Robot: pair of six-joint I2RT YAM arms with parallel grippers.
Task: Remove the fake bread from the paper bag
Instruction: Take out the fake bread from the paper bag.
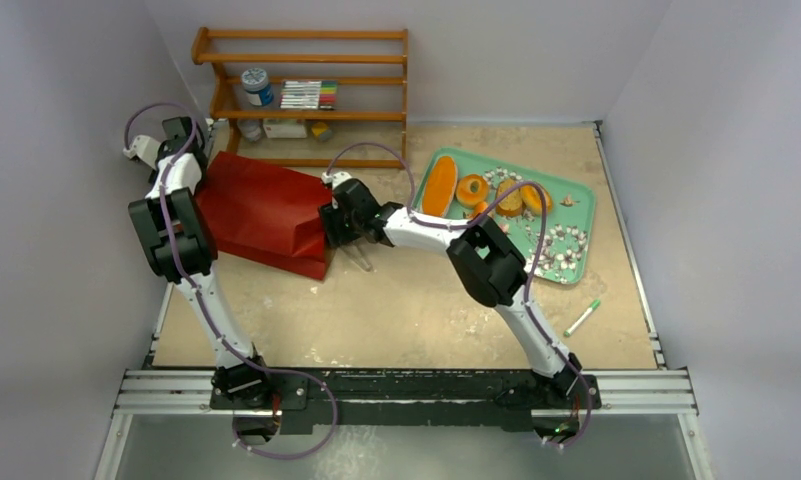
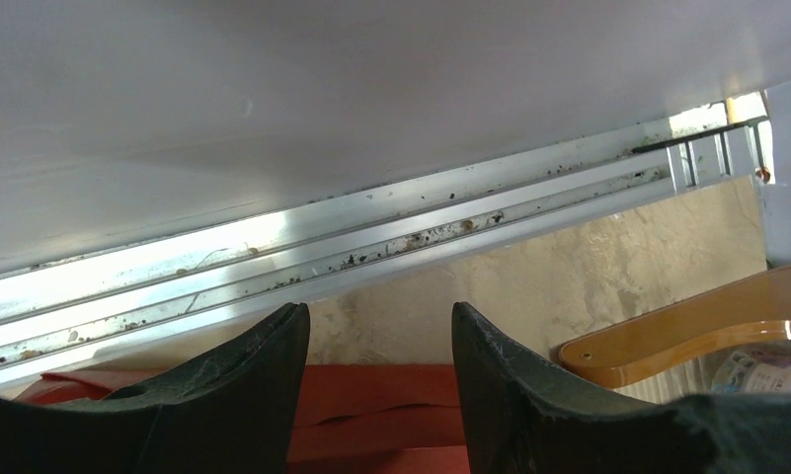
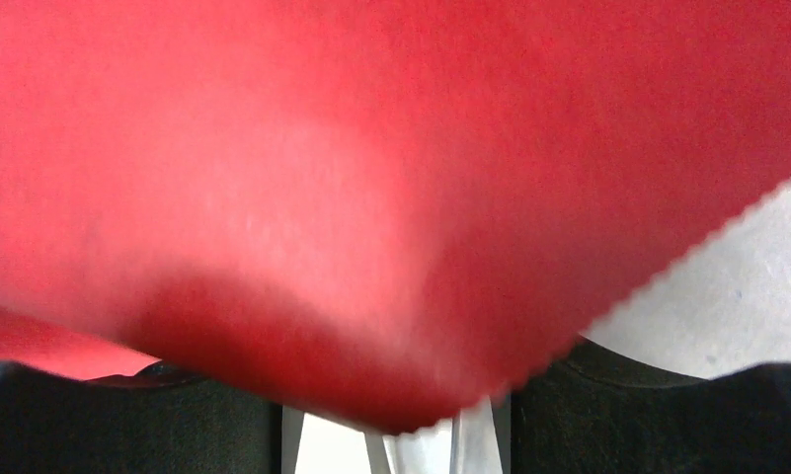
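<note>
Our right gripper (image 1: 333, 226) is at the mouth of the paper bag (image 1: 261, 205). Red paper fills most of its view, but its fingers show, part open. Our left gripper (image 2: 379, 314) is spread, empty, at the bag's far end. The bread (image 1: 439, 186) lies on the tray (image 1: 578, 200), well apart from both.

The paper bag (image 1: 261, 205) — smooth, matt.
</note>
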